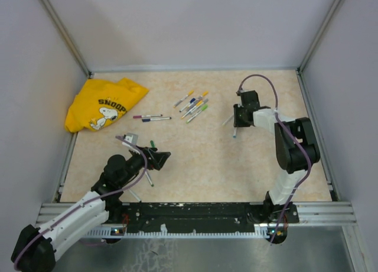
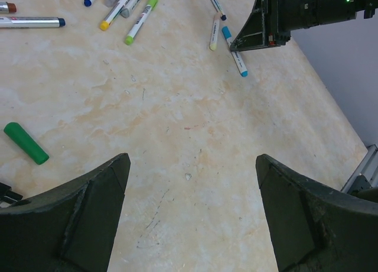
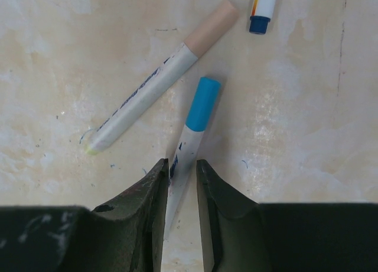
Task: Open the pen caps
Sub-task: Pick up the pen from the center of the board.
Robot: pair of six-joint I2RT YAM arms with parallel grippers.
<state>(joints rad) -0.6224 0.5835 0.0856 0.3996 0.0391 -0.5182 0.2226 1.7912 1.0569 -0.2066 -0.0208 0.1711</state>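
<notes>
My right gripper pinches one blue-capped pen. My left gripper gapes wide, holding nothing. One loose green cap and one yellow shirt lie on the beige marbled table, with grey walls around.

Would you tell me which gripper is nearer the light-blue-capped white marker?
Right. The right gripper straddles the barrel of the light-blue-capped white marker; the left gripper hangs open, well away.

Overhead camera looks steeply down from the near edge across the beige marbled tabletop. Left wrist camera faces low across it; right wrist camera looks closely down. Both wrist views show one blue-capped white plastic marker.
</notes>
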